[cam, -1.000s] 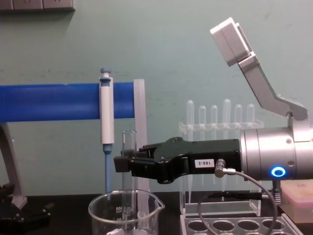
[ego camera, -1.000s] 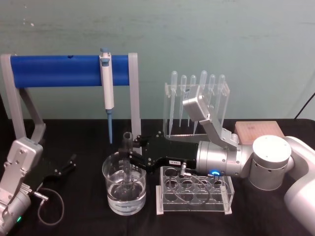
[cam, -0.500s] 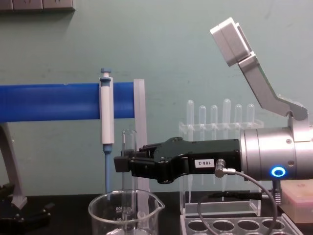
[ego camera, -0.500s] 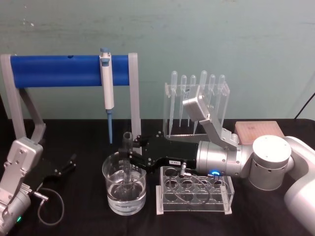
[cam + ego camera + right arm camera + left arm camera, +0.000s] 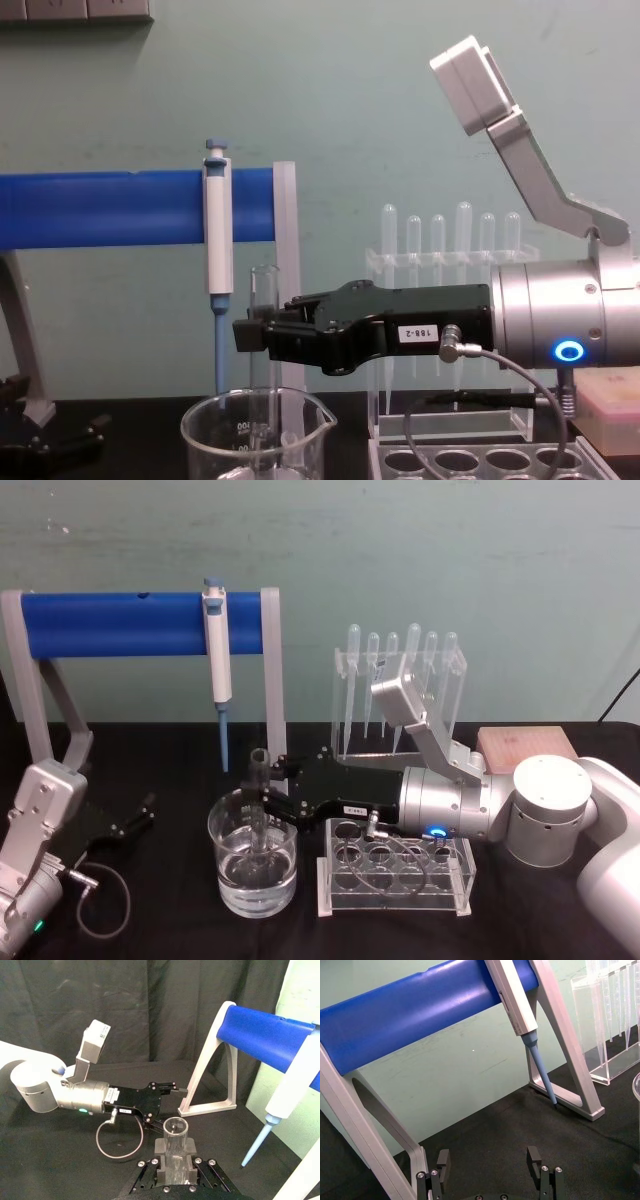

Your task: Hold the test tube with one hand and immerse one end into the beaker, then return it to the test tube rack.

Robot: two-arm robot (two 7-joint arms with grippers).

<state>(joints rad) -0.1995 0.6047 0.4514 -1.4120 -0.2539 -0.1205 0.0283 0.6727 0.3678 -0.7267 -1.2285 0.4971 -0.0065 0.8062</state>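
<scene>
Glass test tube [image 5: 258, 772] hasn't budged: right end effector [image 5: 264, 798] still clamps it, dipped in the beaker [image 5: 226, 868] just below; left end effector [image 5: 489, 1156] idles, fingers apart.

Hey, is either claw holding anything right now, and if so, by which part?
The right claw grips the test tube by its upper part, just below the rim. The left claw is open, empty.

My right gripper [image 5: 263, 800] grips the clear tube [image 5: 258, 766] upright, its round end dipped into the part-filled glass beaker [image 5: 255, 882] on the desk [image 5: 170, 930].
</scene>
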